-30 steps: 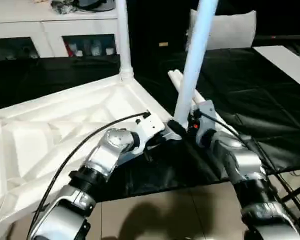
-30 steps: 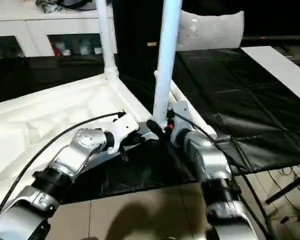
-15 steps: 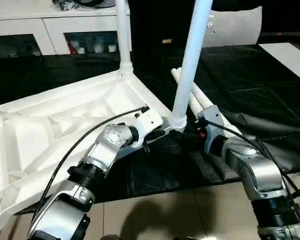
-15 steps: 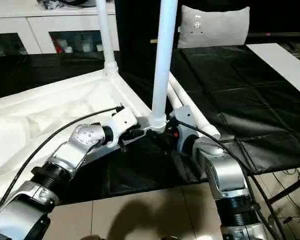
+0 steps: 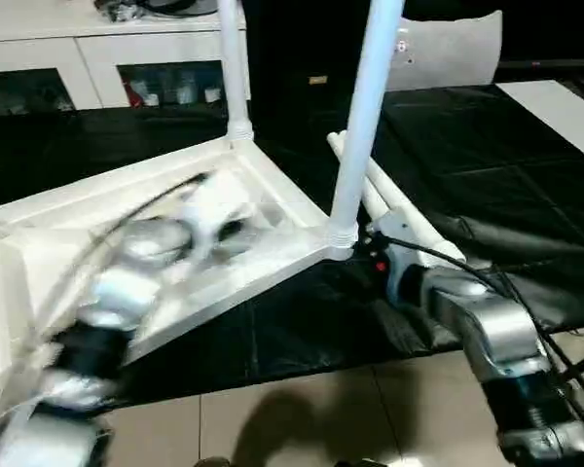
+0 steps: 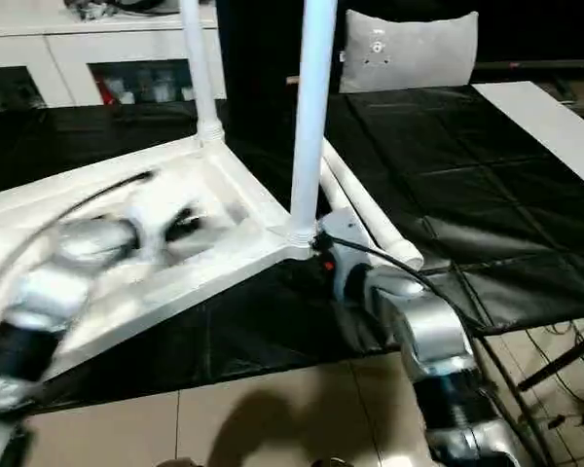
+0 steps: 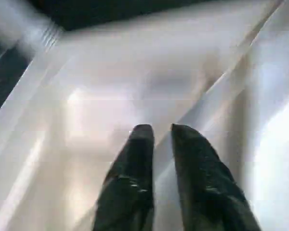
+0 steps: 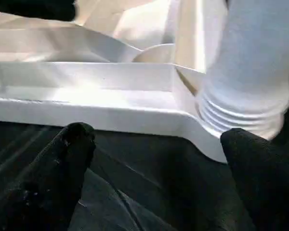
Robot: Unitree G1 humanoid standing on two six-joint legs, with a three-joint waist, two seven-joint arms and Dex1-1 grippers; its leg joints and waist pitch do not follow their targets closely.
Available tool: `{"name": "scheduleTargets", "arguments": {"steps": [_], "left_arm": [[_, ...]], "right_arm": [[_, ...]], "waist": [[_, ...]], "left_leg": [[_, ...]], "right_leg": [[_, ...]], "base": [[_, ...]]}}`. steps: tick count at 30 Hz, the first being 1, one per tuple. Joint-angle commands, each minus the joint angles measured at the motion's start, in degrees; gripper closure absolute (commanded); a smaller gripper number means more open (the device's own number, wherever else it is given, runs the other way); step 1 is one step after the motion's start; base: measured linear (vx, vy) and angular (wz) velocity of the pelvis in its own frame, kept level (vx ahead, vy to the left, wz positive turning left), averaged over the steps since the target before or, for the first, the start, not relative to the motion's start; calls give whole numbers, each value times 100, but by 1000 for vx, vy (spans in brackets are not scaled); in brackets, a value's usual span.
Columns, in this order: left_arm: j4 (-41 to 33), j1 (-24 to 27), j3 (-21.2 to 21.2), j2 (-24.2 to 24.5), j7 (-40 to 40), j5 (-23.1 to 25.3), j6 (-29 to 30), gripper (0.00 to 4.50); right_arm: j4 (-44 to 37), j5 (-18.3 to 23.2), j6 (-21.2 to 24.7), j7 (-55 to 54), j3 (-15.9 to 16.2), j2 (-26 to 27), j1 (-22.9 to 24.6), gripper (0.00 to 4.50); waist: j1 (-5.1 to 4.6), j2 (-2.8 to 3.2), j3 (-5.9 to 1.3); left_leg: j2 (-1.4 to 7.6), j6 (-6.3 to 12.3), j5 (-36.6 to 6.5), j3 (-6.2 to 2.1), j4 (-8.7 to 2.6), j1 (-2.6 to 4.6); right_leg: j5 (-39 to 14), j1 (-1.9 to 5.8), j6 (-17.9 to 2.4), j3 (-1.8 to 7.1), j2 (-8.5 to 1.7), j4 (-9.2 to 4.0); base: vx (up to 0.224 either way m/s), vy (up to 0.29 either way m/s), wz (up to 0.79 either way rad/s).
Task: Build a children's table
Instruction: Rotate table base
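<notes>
At the top's (image 5: 273, 258) near corner, a leg (image 5: 362, 117) stands nearly upright.

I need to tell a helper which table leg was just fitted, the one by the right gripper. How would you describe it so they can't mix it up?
Find the white table top lying upside down on the black-covered work table. At its near corner, by the right gripper, one leg stands upright in the socket. Another upright leg stands at the far corner, and two spare legs lie flat just behind.
</notes>
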Motion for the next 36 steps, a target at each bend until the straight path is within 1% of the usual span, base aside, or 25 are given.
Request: {"name": "scheduleTargets", "arguments": {"steps": [1,2,3,5,6,7,8,10,12,15,18,19,20,21,22,23,24,25,27,29,30,31,32,33,36], "left_arm": [[-112,91,156,454,-54,318,222,409],[-90,134,183,636,-49,396,255,409],[-76,152,196,714,-44,429,265,420],[8,207,266,943,-17,495,288,433],[84,291,386,1201,41,533,350,443],[125,412,488,1463,106,565,484,443],[130,421,496,1483,113,569,495,443],[126,596,506,1766,108,676,789,443],[138,658,454,1839,37,702,837,443],[173,781,336,1786,-169,632,895,443],[239,851,199,1668,-294,557,837,443],[238,871,135,1563,-351,440,867,443],[232,881,102,1524,-389,391,888,443],[232,881,102,1524,-389,391,888,443],[226,892,37,1518,-464,384,926,443],[231,903,-15,1523,-535,385,953,443],[216,951,-178,1589,-769,414,933,443],[210,967,-232,1612,-849,424,924,443],[235,987,-286,1613,-1078,331,830,443],[71,1055,-376,1648,-1481,143,746,443],[-27,1090,-445,1676,-1673,52,683,443],[-77,1110,-485,1683,-1781,-9,611,443],[-121,1112,-520,1668,-1848,-56,601,443],[-221,1094,-550,1577,-1965,-192,596,443],[-479,1090,-547,1410,-2215,-483,666,443]], "right_arm": [[117,-55,33,144,196,-10,-111,0],[165,-90,8,183,258,-10,-141,0],[187,-108,-9,196,284,-10,-153,0],[313,-166,-100,141,291,27,-207,0],[470,-207,-186,128,316,52,-269,0],[606,-242,-198,201,409,25,-310,0],[615,-245,-198,209,419,21,-312,0],[766,-310,-210,248,565,-22,-329,0],[848,-343,-256,224,584,-8,-342,0],[1122,-404,-418,115,557,74,-438,0],[1412,-446,-592,58,528,182,-546,0],[1650,-460,-757,38,531,253,-627,0],[1766,-465,-842,30,535,288,-667,0],[1766,-465,-842,30,535,288,-667,0],[1918,-450,-922,29,521,347,-722,0],[2055,-442,-995,29,511,399,-772,0],[2421,-519,-1260,-4,546,515,-910,0],[2545,-548,-1352,-16,559,553,-956,0],[2895,-613,-1541,-65,581,682,-1118,0],[3242,-613,-1707,-45,576,857,-1308,0],[3428,-610,-1809,-19,572,940,-1409,0],[3551,-630,-1888,-18,587,989,-1478,0],[3698,-666,-1987,-34,606,1039,-1560,0],[3879,-749,-2131,-82,669,1132,-1701,0],[3955,-750,-2260,-28,683,1264,-1821,0]], "waist": [[0,74,-399],[-20,66,-383],[-20,83,-382],[0,85,-385],[10,87,-392],[0,93,-381],[4,107,-389],[-15,93,-383],[-2,99,-379],[13,106,-370],[-1,139,-370],[-2,123,-372],[-4,148,-377],[-11,136,-373],[-14,167,-376],[-16,153,-376],[-6,177,-387],[-25,174,-379],[-55,123,-367],[-53,153,-367],[-60,111,-369],[-75,131,-356],[-88,124,-364],[-90,129,-361],[-107,130,-369]], "left_leg": [[110,119,-621,-29,-362,12],[97,123,-643,-26,-371,-13],[100,89,-673,-25,-370,15],[107,41,-701,-16,-367,44],[109,23,-715,-16,-361,50],[96,2,-764,-22,-379,20],[102,-26,-809,-29,-374,35],[99,-27,-839,-30,-380,27],[89,-18,-866,-22,-376,35],[98,-38,-952,-26,-387,30],[92,-72,-1047,-37,-385,20],[89,-71,-1067,-34,-383,24],[88,-79,-1078,-33,-377,20],[93,-90,-1119,-36,-384,19],[94,-82,-1171,-34,-377,32],[89,-74,-1165,-37,-377,31],[93,-73,-1119,-45,-375,22],[93,-77,-1180,-47,-381,23],[87,-85,-1206,-44,-385,18],[93,-82,-1265,-56,-390,25],[92,-71,-1259,-51,-389,23],[100,-66,-1288,-55,-399,16],[104,-70,-1277,-48,-391,28],[101,-70,-1244,-50,-394,22],[108,-58,-1146,-37,-387,16]], "right_leg": [[-983,345,-1001,300,-348,-317],[-982,352,-983,299,-328,-326],[-983,339,-975,306,-335,-330],[-921,318,-1039,313,-336,-325],[-859,306,-1074,315,-341,-303],[-874,328,-1072,307,-335,-297],[-873,321,-1078,306,-346,-283],[-881,331,-1071,314,-345,-284],[-990,322,-1053,316,-348,-310],[-1149,318,-1071,321,-370,-335],[-1180,319,-1084,322,-372,-328],[-1201,321,-1087,320,-370,-342],[-1200,317,-1107,323,-384,-333],[-1238,322,-1122,318,-375,-338],[-1199,306,-1119,319,-372,-345],[-1192,316,-1130,316,-364,-344],[-1105,318,-1168,317,-378,-321],[-1149,312,-1187,309,-369,-328],[-1279,329,-1173,314,-365,-342],[-1376,318,-1202,319,-392,-337],[-1424,326,-1202,322,-391,-335],[-1482,319,-1214,326,-398,-343],[-1439,305,-1232,328,-392,-331],[-1391,315,-1242,326,-384,-322],[-1207,324,-1322,333,-386,-293]], "base": [[0,0,0],[0,0,0],[0,0,0],[0,0,0],[0,0,0],[0,0,0],[0,0,0],[0,0,0],[0,0,0],[0,0,0],[0,0,0],[0,0,0],[0,0,0],[0,0,0],[0,0,0],[0,0,0],[0,0,0],[0,0,0],[0,0,0],[0,0,0],[0,0,0],[0,0,0],[0,0,0],[0,0,0],[0,0,0]]}}
